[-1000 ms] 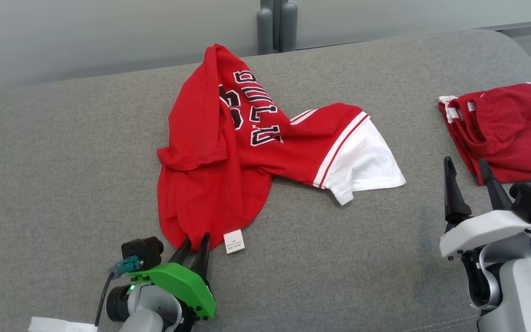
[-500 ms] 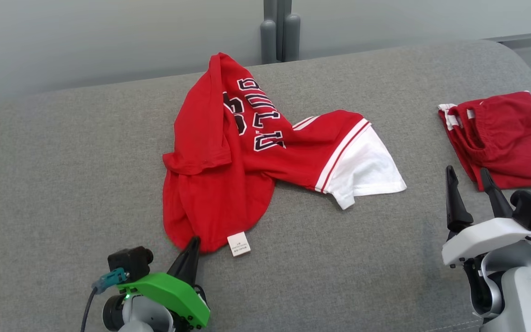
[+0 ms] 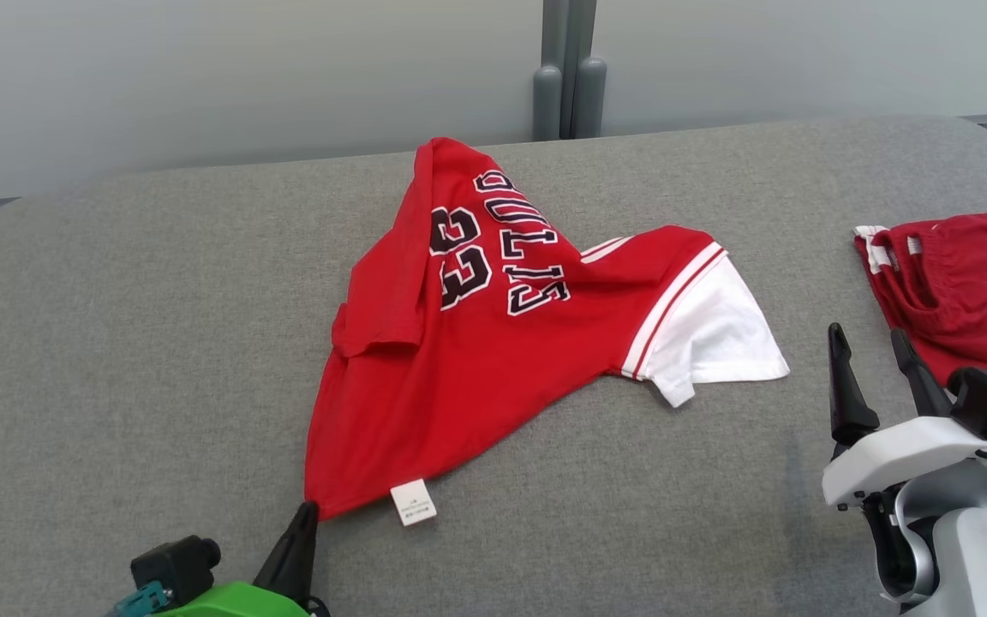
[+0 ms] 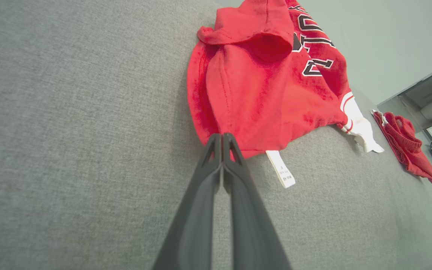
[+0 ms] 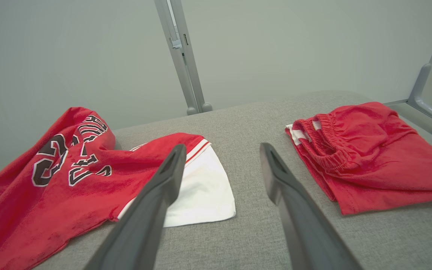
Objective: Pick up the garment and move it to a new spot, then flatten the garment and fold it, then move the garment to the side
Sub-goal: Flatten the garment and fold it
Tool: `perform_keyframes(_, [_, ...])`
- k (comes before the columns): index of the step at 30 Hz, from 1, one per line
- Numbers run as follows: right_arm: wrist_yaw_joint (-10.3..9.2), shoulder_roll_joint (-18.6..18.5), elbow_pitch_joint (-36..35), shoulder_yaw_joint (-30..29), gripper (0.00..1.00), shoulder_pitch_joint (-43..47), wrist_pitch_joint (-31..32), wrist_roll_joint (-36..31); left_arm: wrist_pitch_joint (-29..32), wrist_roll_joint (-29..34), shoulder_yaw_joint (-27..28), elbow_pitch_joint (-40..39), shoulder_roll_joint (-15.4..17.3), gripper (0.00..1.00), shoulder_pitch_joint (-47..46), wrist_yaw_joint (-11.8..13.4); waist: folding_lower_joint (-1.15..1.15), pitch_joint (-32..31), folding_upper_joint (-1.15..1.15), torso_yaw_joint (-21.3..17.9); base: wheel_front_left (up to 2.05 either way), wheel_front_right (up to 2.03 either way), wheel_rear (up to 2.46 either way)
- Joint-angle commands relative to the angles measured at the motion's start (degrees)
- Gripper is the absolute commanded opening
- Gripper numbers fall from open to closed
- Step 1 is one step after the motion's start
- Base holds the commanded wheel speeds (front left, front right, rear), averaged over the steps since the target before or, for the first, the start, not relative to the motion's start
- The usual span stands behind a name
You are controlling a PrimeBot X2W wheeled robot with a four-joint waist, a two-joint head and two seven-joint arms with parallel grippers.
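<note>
The red jersey (image 3: 476, 343) is spread crumpled near the middle of the grey bench (image 3: 116, 343). Its near hem corner is pinched in the closed left hand (image 4: 222, 137), just beside the white care label (image 3: 412, 501). The right hand (image 3: 866, 343) is held open and empty, well apart from the jersey and near the folded red shorts (image 3: 965, 283). For a clean move, the pinch should be kept tight, the corner raised steadily until the white sleeve (image 3: 716, 334) is freed, and the shorts avoided. With only 1 corner held, slipping is likely if the pull is hurried.
</note>
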Motion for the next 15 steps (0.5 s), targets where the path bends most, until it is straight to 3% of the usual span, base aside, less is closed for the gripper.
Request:
perform_keyframes(1, [0.00, -0.18, 0.00, -0.13, 1.00, 0.99, 0.18, 0.14, -0.58, -0.62, 0.99, 0.27, 0.53, 0.00, 0.83, 0.40, 0.00, -0.24, 0.00, 0.57, 0.00, 0.00, 0.00])
perform_keyframes(7, [0.00, -0.18, 0.49, 0.62, 1.00, 1.05, 0.58, 0.56, -3.33, 0.25, 3.27, 5.90, 2.03, 0.00, -2.10, 1.85, 0.00, -0.28, 0.00, 0.69, 0.00, 0.00, 0.00])
perform_keyframes(15, [0.00, -0.17, 0.51, 0.42, 1.00, 1.28, 0.72, 0.20, -5.28, 1.18, 2.99, 11.88, 2.39, 0.00, -4.52, 0.80, 0.00, -0.26, 0.00, -1.03, 0.00, 0.00, 0.00])
